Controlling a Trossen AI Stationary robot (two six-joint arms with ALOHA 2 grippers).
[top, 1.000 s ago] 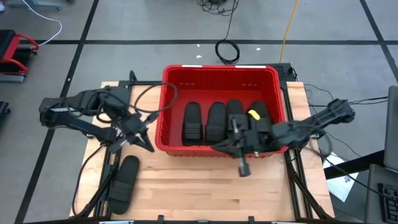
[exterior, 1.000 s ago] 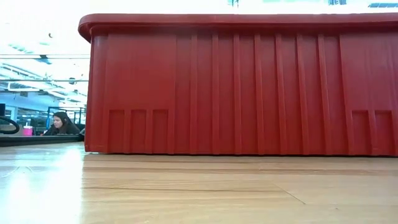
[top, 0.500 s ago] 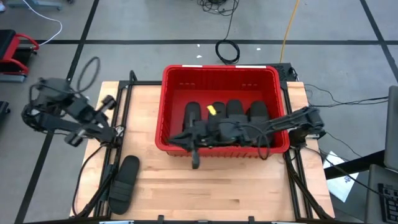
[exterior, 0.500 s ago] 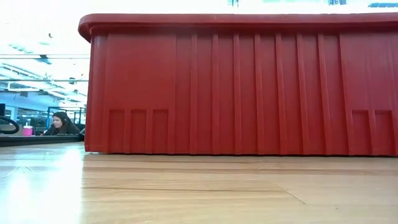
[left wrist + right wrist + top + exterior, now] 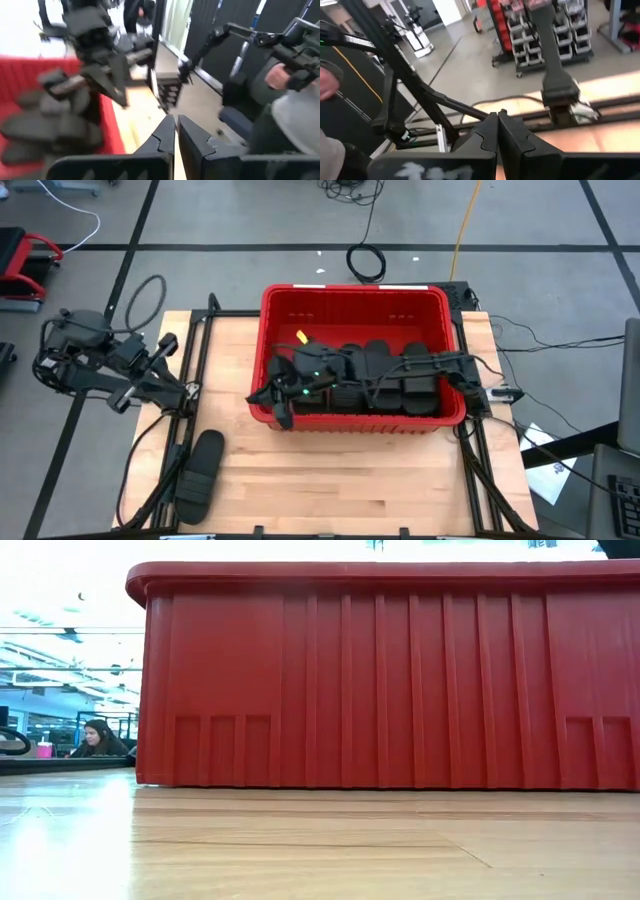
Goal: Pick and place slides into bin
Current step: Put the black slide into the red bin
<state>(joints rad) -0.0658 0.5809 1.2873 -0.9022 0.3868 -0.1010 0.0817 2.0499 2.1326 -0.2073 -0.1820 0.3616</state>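
High view: my right pincer (image 5: 283,412) reaches across the red bin (image 5: 352,302), over its near left corner, its fingers pressed together on nothing. My left pincer (image 5: 172,346) sits well to the left of the bin, above the frame rail at the surface's (image 5: 330,480) edge, also closed and empty (in my left wrist view the fingertips (image 5: 167,131) meet). Several black slides (image 5: 385,380) lie side by side inside the bin along its near wall. One more slide (image 5: 198,475) lies outside, on the wood near the bin's front left corner. A person (image 5: 97,739) sits far behind the bin.
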